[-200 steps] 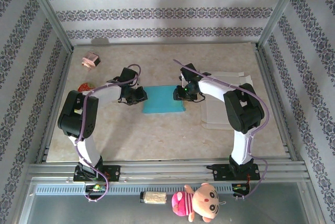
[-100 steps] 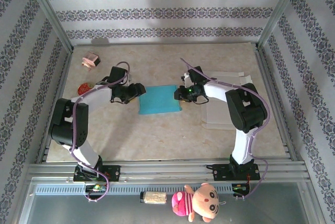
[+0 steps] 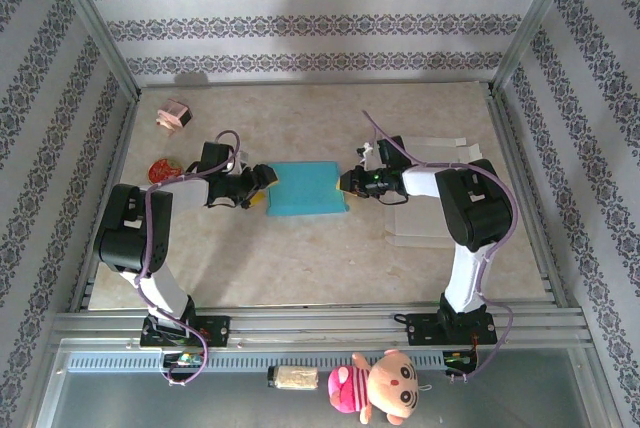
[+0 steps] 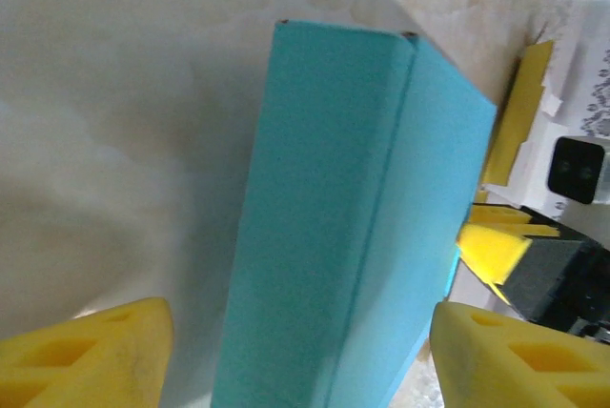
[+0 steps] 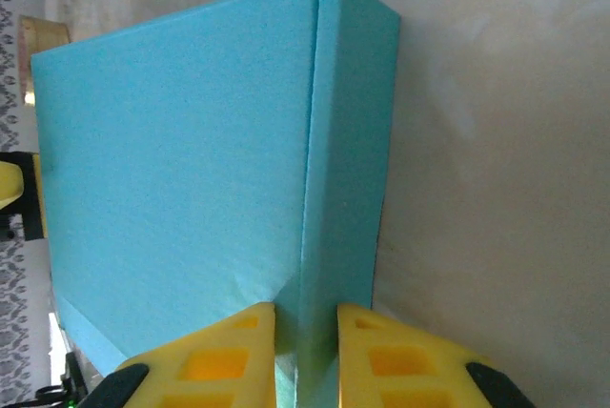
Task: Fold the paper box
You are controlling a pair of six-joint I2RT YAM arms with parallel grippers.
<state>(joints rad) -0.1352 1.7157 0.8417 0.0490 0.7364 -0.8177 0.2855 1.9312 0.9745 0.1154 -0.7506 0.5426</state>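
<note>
Letting go is the news on the left; the left fingers point(image 4: 100, 356) now stand wide apart with the paper box point(image 4: 353, 236) between them, where a second ago they were closed at its left edge; the near one is clear of the card, and whether the far one brushes it is hard to tell from this close.

On the other side the opposite has happened; the right fingers point(image 5: 224, 356) have drawn together and are clamped on the box's right edge, one on the broad teal face and one on the narrow side panel, the crease running up between them.

From above, the box lies at the middle of the worktop point(image 3: 300, 258), between the two arms, having shifted a little to the left; the left arm has risen a little and pulled back, the right has stayed low; a stack of white sheets point(image 3: 425, 218) lies just beyond the right arm, apart from the box.

This reads as a handover of the hold; the right side seems to pin the box while the left is free to take a new purchase on a flap or wall; a side panel already stands folded against the face, so the folding is probably under way but not finished; with a thin pinch on one edge, any push from the left could slide or twist the box.
</note>
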